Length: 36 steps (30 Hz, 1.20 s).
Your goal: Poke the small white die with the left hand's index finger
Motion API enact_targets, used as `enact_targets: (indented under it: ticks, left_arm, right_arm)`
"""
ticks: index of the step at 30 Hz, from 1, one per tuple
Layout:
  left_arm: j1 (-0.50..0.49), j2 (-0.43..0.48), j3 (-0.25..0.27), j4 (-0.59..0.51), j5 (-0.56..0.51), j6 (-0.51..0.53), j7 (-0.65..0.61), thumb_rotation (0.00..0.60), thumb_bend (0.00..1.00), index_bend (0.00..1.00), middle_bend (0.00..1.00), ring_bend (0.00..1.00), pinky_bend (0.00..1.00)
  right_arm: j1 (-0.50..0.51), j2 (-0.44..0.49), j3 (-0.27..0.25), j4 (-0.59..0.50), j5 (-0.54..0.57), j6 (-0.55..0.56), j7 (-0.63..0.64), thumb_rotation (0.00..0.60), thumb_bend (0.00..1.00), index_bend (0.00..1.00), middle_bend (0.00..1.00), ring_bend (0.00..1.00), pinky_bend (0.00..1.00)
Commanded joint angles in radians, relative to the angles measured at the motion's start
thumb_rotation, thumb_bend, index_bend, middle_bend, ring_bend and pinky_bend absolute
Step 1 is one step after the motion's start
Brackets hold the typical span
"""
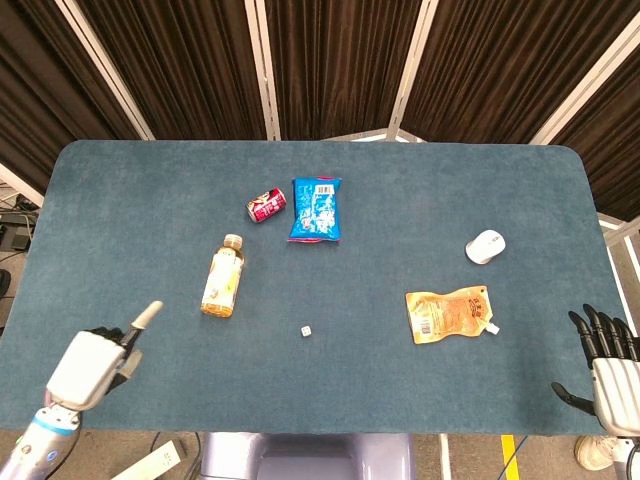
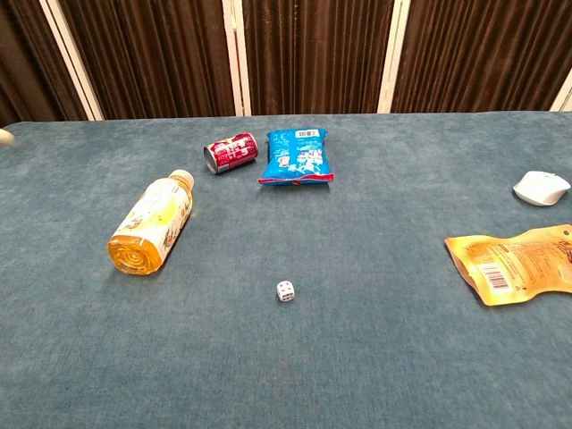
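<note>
only the head view shows both hands: left hand (image 1: 92, 366) curled, one finger pointing; right hand (image 1: 610, 372) spread, empty; one white die (image 1: 306, 331).

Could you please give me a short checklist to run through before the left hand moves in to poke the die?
1. Die in view and resting alone on the table: ok.
2. Left hand shaped for poking, one finger out and the others curled in: ok.
3. Left hand holds nothing: ok.
4. Path from left hand to die free; bottle lies beyond the straight line: ok.
5. Fingertip touching the die: not ok, well apart.
6. Right hand at the table's right edge, away from the die: ok.
</note>
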Motion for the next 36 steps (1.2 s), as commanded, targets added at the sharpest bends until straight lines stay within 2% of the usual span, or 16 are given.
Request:
enact_targets:
  ticks: [1, 4, 7, 13, 20, 25, 36]
  left_arm:
    - [-0.115, 0.039, -0.012, -0.131, -0.049, -0.225, 0.079, 0.600, 0.65, 0.00, 0.83, 0.79, 0.83]
    - [-0.177, 0.063, -0.036, -0.219, -0.127, -0.363, 0.168, 0.600, 0.70, 0.00, 0.84, 0.80, 0.84]
    - [-0.226, 0.061, -0.063, -0.262, -0.210, -0.462, 0.262, 0.600, 0.71, 0.00, 0.84, 0.80, 0.84]
    - [-0.316, -0.004, -0.107, -0.282, -0.398, -0.597, 0.420, 0.600, 0.72, 0.00, 0.85, 0.80, 0.84]
    - [-0.423, -0.130, -0.139, -0.239, -0.626, -0.646, 0.577, 0.600, 0.72, 0.00, 0.85, 0.80, 0.84]
    - [-0.494, -0.203, -0.146, -0.197, -0.739, -0.668, 0.629, 0.600, 0.73, 0.00, 0.85, 0.80, 0.84]
    - [-0.599, -0.315, -0.127, -0.113, -0.906, -0.665, 0.677, 0.600, 0.73, 0.00, 0.84, 0.80, 0.84]
  right_arm:
    - [0.004, 0.000, 0.006, 0.003, 0.009, -0.005, 0.006, 0.600, 0.00, 0.06, 0.00, 0.00, 0.00]
    - [0.007, 0.002, 0.012, 0.012, 0.021, -0.012, 0.019, 0.600, 0.00, 0.06, 0.00, 0.00, 0.00]
    - [0.008, 0.006, 0.018, 0.016, 0.038, -0.019, 0.034, 0.600, 0.00, 0.06, 0.00, 0.00, 0.00]
    - [0.009, 0.015, 0.025, 0.022, 0.048, -0.019, 0.063, 0.600, 0.01, 0.06, 0.00, 0.00, 0.00]
    - [0.012, 0.021, 0.034, 0.029, 0.068, -0.031, 0.086, 0.600, 0.00, 0.06, 0.00, 0.00, 0.00]
    - [0.017, 0.018, 0.035, 0.039, 0.081, -0.048, 0.094, 0.600, 0.01, 0.06, 0.00, 0.00, 0.00]
    - [0.022, 0.013, 0.040, 0.068, 0.110, -0.073, 0.114, 0.600, 0.01, 0.06, 0.00, 0.00, 0.00]
